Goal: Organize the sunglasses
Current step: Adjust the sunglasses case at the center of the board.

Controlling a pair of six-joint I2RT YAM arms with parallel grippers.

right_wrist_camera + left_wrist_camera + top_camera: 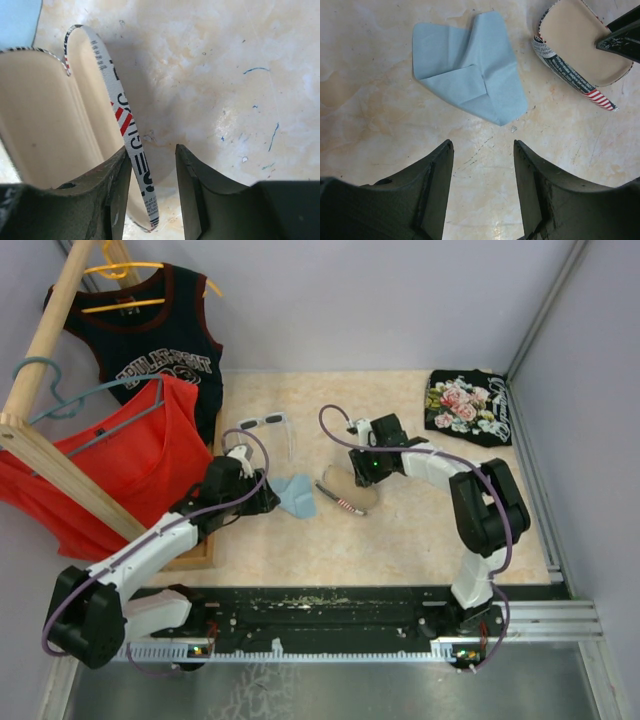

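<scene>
On the marbled tabletop (420, 530) we take the flag-print case (352, 495) as our marker. Well to its left in the overhead view, a red shirt (130, 470) and a black jersey (160, 335) hang from a wooden rack. Beyond it and to the right, a black floral garment (468, 408) lies flat.

The right gripper (152, 150) sits at the case itself with its jaws parted. The case's printed rim stands between them, close to one finger and clear of the other, so we see no pinch. The left gripper (482, 145) hovers just left of the case, jaws spread over bare table.

The case lies open, and we see only beige lining inside it. Just beside its left edge lies the light-blue cloth (470, 70), folded over on itself.

The sunglasses (263, 422) lie on the table beyond the case and to its left, well apart from it and from both grippers. Their front runs roughly left to right, and their unfolded arms point back toward the robot's side.
</scene>
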